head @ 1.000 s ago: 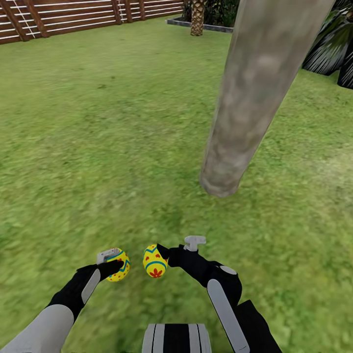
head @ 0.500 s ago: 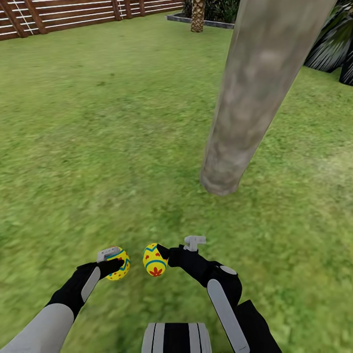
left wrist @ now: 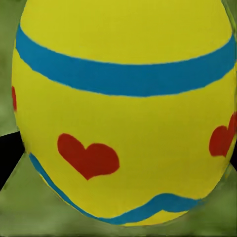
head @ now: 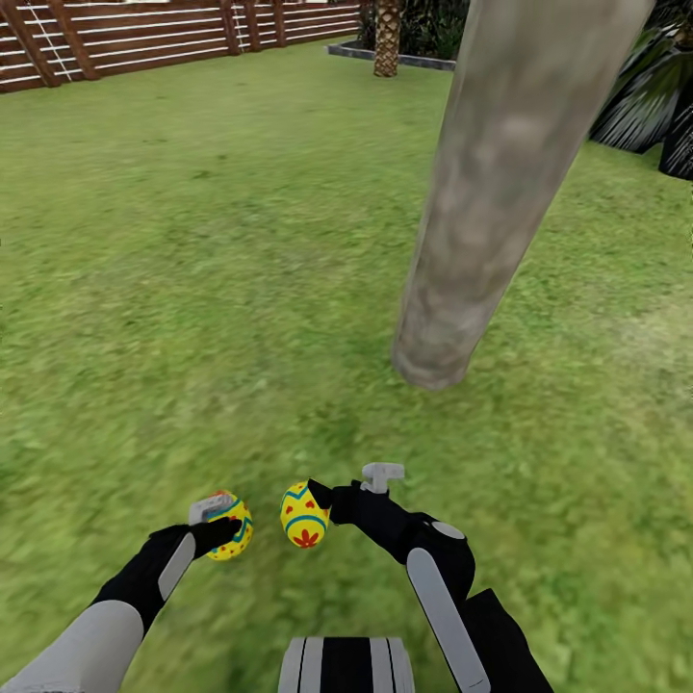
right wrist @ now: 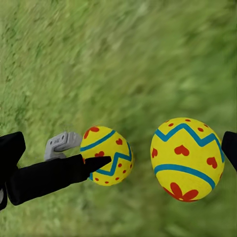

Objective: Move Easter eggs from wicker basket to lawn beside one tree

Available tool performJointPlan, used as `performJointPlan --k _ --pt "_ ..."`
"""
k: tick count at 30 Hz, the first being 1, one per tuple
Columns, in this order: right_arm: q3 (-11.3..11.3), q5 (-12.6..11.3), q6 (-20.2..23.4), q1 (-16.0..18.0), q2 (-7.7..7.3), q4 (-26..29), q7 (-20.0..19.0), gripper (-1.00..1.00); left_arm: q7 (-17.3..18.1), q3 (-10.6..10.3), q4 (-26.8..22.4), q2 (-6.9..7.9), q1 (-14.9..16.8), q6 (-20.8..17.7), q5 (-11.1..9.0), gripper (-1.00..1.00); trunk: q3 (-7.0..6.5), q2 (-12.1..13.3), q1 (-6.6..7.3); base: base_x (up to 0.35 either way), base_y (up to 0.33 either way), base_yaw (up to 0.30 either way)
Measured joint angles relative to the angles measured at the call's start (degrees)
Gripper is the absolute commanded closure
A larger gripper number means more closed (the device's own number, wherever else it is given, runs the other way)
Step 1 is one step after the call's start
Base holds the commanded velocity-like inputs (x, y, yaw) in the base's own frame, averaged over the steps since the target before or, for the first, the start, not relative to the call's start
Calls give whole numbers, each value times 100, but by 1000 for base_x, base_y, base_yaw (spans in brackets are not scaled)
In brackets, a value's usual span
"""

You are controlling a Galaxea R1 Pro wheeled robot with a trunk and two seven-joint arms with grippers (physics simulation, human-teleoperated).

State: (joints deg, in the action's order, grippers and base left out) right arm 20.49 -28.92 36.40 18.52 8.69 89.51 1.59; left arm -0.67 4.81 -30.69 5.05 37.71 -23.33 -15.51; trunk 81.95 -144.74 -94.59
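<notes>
My left gripper (head: 220,521) is shut on a yellow Easter egg (head: 231,527) with red hearts and blue bands, low over the lawn (head: 192,289). That egg (left wrist: 123,113) looms close in the left wrist view. My right gripper (head: 314,508) is open beside a second egg (head: 304,516), a hand's width to the right. In the right wrist view both eggs are side by side, the right one (right wrist: 186,158) and the left one (right wrist: 106,155). The tree (head: 481,212) has its grey-brown trunk base about an arm's length ahead, to the right. The wicker basket is out of view.
A brown slat fence (head: 144,38) runs along the far left. A scaly palm trunk (head: 387,34) stands at the back. Dark shrubs (head: 645,87) lie beyond the tree at the right. Open grass stretches ahead and to the left.
My left gripper has sunk a little with its egg. The head view has shifted slightly. The right gripper holds its place.
</notes>
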Motion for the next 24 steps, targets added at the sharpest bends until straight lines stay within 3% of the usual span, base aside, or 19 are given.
performJointPlan --k 14,24 --pt "0 0 0 0 0 -1 0 -100 -21 25 1 2 -1 -285 17 -100 -310 19 36 0 0 0" --pt "0 0 4 0 1 -9 0 -100 -21 24 -6 16 -1 -485 13 -100 -532 32 62 -90 0 0"
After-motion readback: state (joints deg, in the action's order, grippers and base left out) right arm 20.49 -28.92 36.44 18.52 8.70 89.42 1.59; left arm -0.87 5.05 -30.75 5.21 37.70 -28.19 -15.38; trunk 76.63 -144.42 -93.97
